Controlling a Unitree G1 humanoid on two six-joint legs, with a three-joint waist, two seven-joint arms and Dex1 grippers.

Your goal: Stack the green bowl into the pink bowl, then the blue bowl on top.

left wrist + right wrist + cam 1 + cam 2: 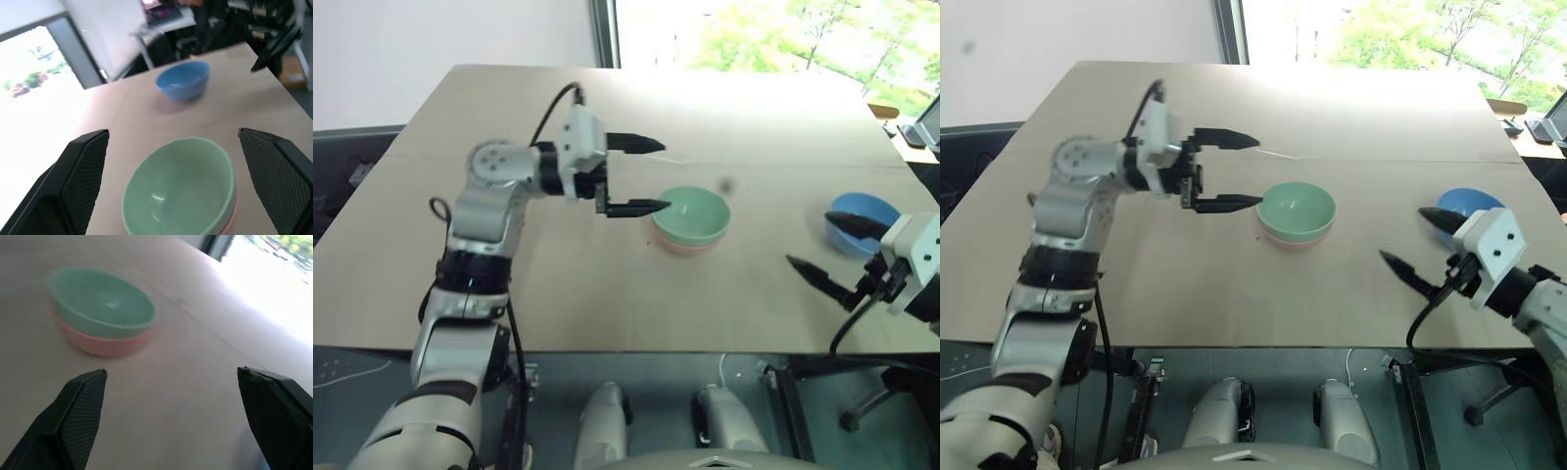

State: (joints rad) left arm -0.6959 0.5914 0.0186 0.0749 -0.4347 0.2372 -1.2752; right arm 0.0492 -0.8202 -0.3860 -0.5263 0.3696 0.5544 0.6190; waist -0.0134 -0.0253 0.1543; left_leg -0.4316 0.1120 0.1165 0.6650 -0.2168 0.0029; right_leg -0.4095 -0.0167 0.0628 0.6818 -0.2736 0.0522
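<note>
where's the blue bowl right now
In the head views the blue bowl stands alone on the table's right side, apart from the green bowl nested in the pink bowl, partly behind the open right tool.

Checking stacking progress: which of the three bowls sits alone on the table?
The blue bowl, near the right gripper; the green bowl is nested in the pink bowl.
</note>
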